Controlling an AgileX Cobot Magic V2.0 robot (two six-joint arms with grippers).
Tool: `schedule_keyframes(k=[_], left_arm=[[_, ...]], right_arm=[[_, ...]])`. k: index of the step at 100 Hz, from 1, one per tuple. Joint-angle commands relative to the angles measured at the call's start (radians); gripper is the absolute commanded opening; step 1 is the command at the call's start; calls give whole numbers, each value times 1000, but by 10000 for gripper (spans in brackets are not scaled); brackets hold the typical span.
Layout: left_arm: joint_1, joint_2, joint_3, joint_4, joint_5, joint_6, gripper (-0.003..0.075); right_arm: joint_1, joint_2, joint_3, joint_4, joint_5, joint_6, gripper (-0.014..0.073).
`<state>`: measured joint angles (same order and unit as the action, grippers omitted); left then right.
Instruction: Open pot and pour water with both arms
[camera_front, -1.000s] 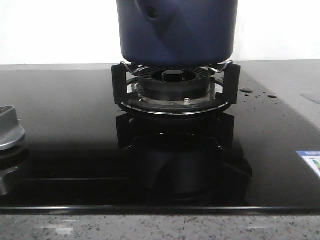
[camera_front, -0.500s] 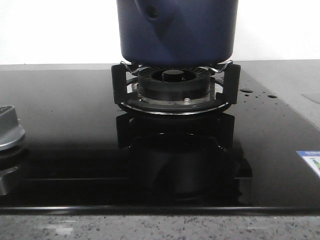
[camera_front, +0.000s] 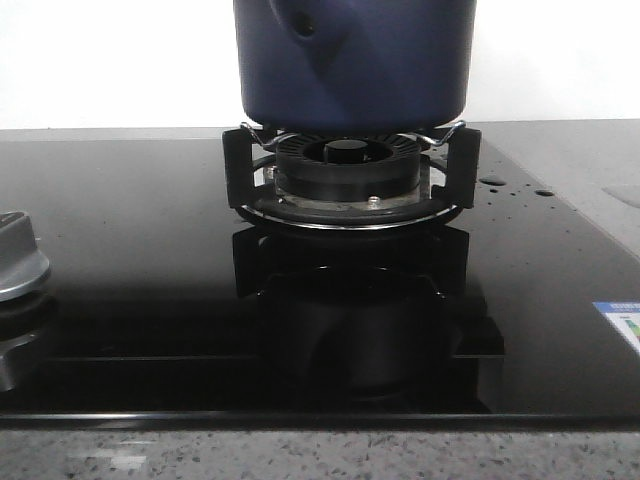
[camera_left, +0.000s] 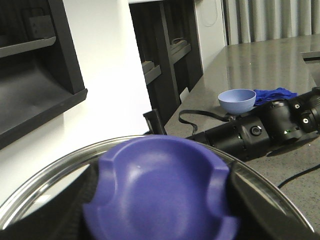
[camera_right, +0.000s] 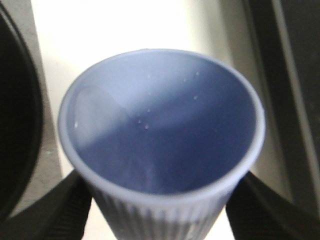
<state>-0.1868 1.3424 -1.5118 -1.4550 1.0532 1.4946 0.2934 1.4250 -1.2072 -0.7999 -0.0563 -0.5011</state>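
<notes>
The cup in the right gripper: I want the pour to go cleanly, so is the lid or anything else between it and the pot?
Nothing visible. The left gripper holds the lid away; the cup sits beside the pot rim.

You face a plain white wall (camera_front: 110, 60) behind the glossy black cooktop (camera_front: 130, 260). Your left wrist view shows dark shelving (camera_left: 35, 75), grey countertop (camera_left: 265, 60) and pale curtains (camera_left: 270, 20).
</notes>
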Motion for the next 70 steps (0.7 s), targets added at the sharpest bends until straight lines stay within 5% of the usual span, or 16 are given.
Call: schedule_keyframes(k=[1, 23, 70], left_arm=[[2, -35, -38, -110, -20, -11, 190], [2, -35, -38, -110, -16, -11, 190], [2, -35, -38, -110, 8, -11, 190]], right_arm=[[1, -23, -59, -57, -64, -13, 132], [1, -12, -94, -227, -44, -15, 133], [1, 8, -89, -232, 8, 25, 132]])
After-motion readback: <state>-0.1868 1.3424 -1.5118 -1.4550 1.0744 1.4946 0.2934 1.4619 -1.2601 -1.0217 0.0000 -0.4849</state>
